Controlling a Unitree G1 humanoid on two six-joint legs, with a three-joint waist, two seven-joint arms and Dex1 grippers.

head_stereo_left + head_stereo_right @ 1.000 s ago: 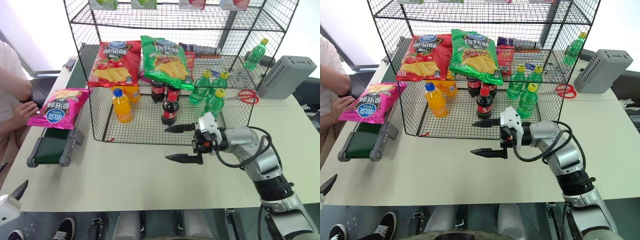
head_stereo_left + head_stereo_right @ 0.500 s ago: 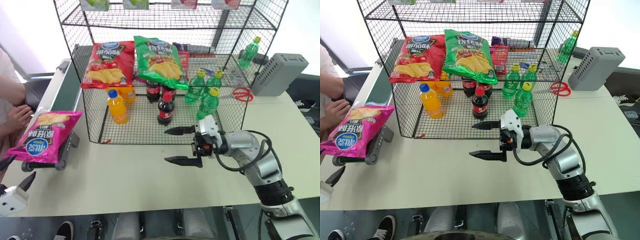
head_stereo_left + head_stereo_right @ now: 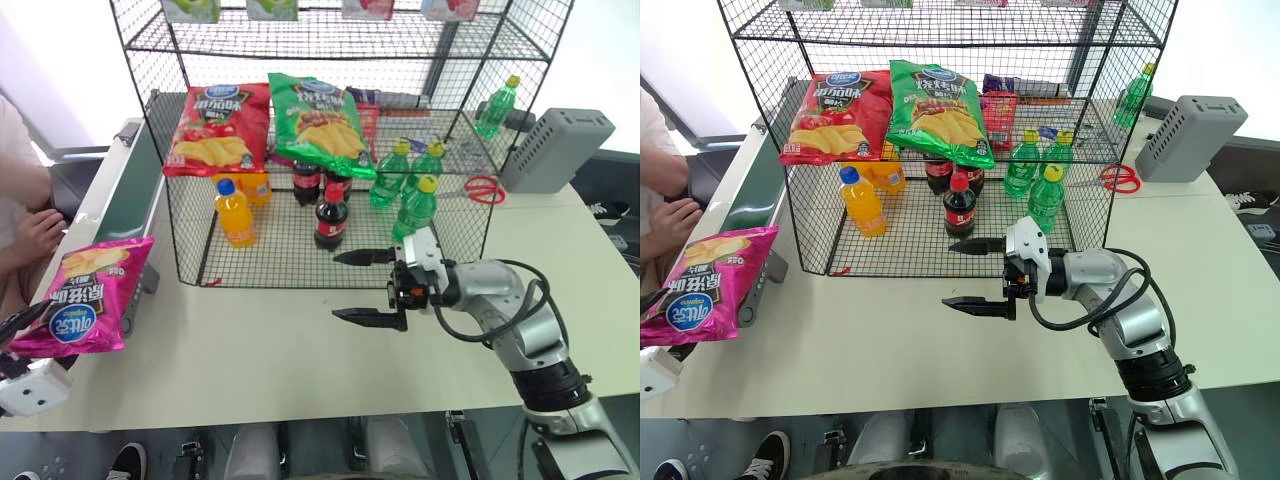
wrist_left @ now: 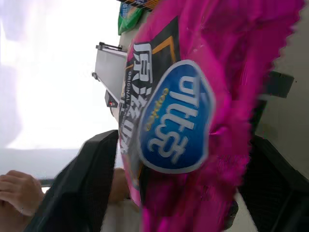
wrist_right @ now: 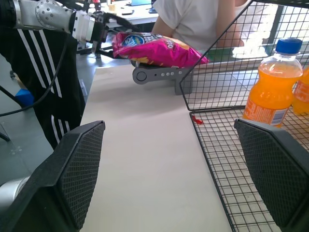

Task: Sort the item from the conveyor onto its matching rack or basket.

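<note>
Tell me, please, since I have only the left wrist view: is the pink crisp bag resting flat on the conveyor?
Observer: No. The pink crisp bag hangs tilted past the near end of the conveyor, its lower end between the jaws of the left gripper.
Operator: What already sits on the rack?
Observer: On the rack, a red crisp bag and a green crisp bag lie side by side.
Operator: And the right gripper?
Observer: The right gripper hovers over the table before the rack, jaws open.
</note>
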